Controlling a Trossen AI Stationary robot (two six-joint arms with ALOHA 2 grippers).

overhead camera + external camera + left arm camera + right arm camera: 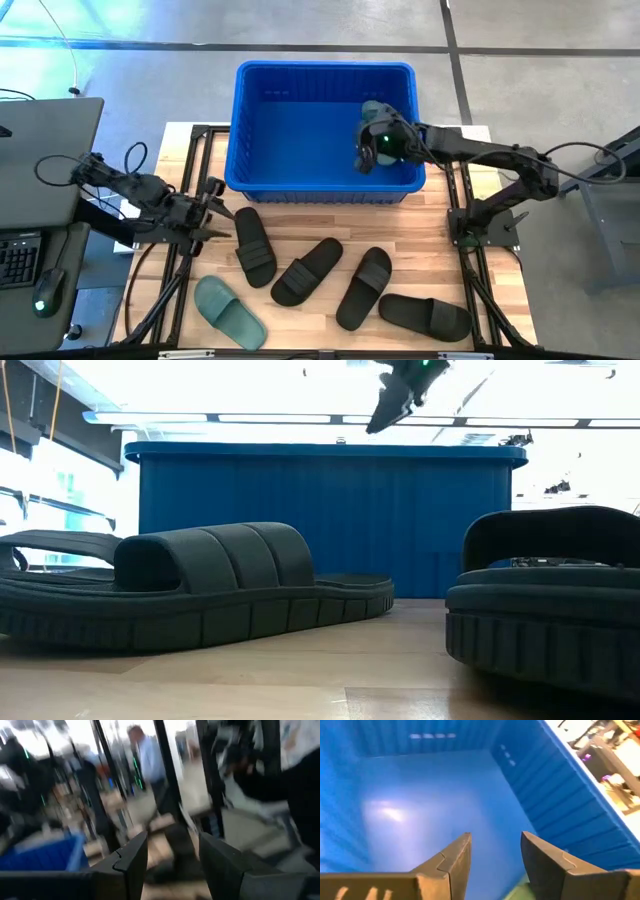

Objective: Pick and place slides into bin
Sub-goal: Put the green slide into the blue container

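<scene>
The blue bin (325, 130) stands at the table's far middle and shows in the low view (330, 520). One sage green slide (372, 108) lies inside it by the right wall, partly hidden under my right arm. My right gripper (364, 160) hangs open and empty above the bin's right part (495, 842). Four black slides (253, 245) (307, 270) (364, 287) (425, 315) and a second green slide (228, 310) lie flat on their soles on the table. My left gripper (222, 224) is open and empty just left of the leftmost black slide.
A dark frame runs along the table's left and right sides (460, 200). A laptop and keyboard sit on a stand (40, 170) to the left. Bare wood shows between the bin and the slides (330, 222). A person stands in the room beyond (147, 757).
</scene>
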